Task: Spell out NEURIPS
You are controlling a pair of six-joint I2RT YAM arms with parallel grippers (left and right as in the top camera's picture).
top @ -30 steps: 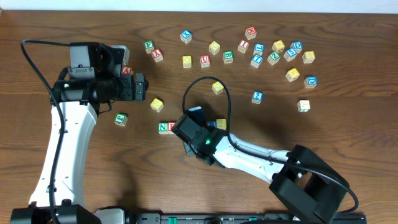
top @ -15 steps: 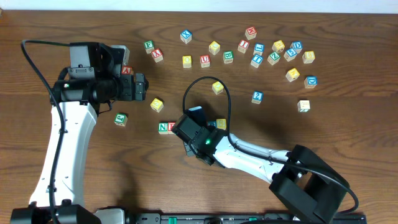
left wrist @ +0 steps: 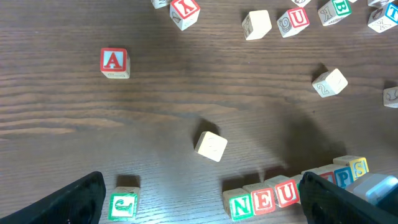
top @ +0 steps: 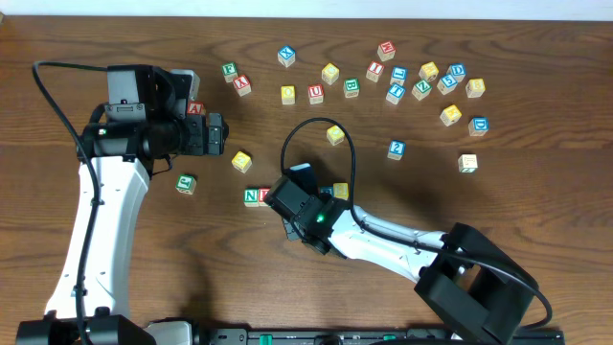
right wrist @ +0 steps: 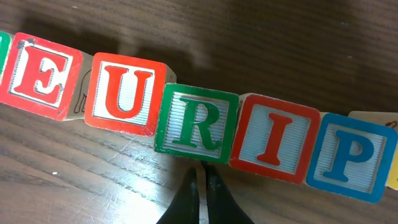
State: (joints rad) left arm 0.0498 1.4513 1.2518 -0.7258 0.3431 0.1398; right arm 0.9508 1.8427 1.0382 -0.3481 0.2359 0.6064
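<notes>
In the right wrist view the cubes lie side by side in a slightly slanted row: red E (right wrist: 38,74), red U (right wrist: 124,93), green R (right wrist: 196,126), red I (right wrist: 273,142), blue P (right wrist: 351,158), then an edge of the yellowish S (right wrist: 390,124). My right gripper (right wrist: 203,173) is shut and empty, its tips at the R cube's near edge. The left wrist view shows green N (left wrist: 241,205) starting the row. My left gripper (left wrist: 205,208) hangs open above the table, holding nothing. In the overhead view my right wrist (top: 305,206) covers the row's middle; N (top: 252,196) and S (top: 340,191) show.
A red A cube (left wrist: 115,63) lies far left and a pale cube (left wrist: 211,145) in the middle. A green cube (left wrist: 123,206) sits near my left finger (left wrist: 74,199). Several loose cubes (top: 402,81) spread along the back right. The right arm's cable (top: 321,125) loops over the table.
</notes>
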